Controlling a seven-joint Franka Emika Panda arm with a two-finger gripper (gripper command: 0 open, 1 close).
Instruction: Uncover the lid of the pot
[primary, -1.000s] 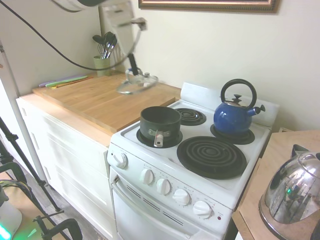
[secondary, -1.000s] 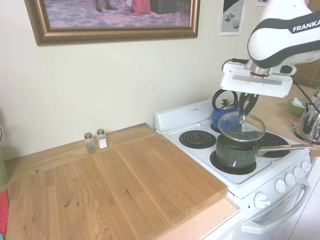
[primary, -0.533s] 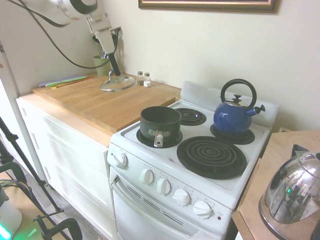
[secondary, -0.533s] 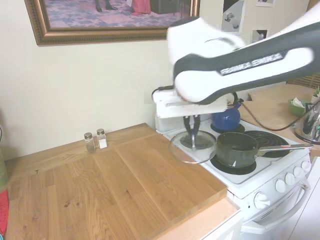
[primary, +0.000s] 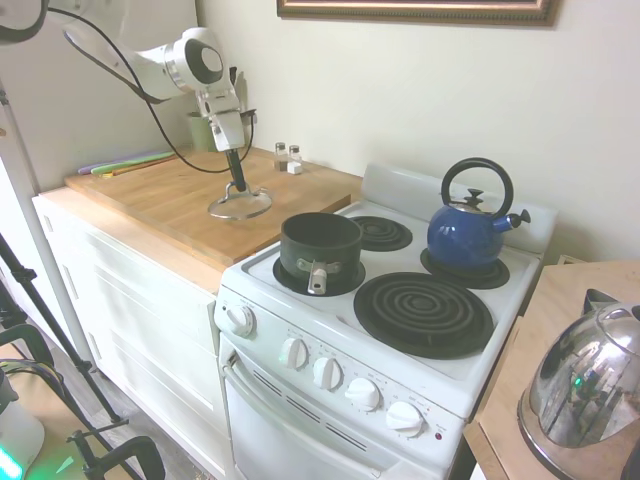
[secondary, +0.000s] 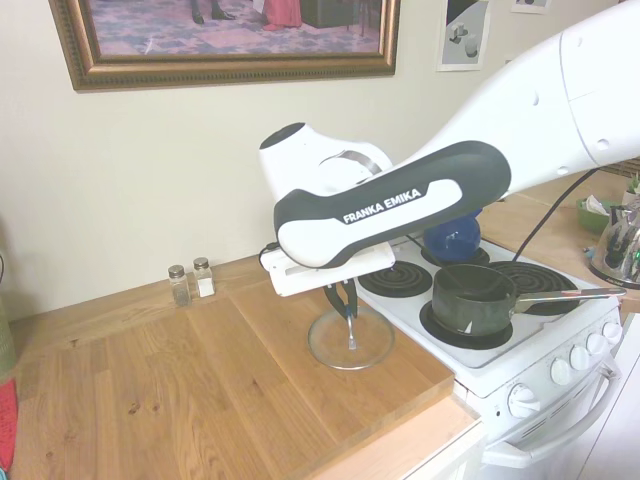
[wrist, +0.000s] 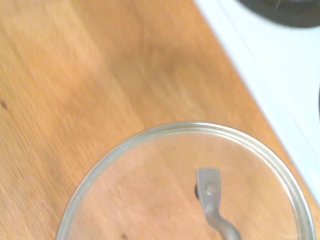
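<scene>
Wooden counter (primary: 170, 195) beside white stove (primary: 400, 340). Jaws (primary: 240, 186) clamped on loop handle of lid (primary: 240, 205), glass disc low over the wood, contact impossible to tell. Pot (primary: 320, 248) uncovered on front burner, near counter's edge. Blue kettle (primary: 468, 228) on rear burner. Salt and pepper shakers (secondary: 191, 281) against wall.

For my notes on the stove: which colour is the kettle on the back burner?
The kettle is blue with a black handle, seen best in the first exterior view.

"FRANKA EMIKA" in white letters on the robot arm's (secondary: 400, 195) dark band
</scene>
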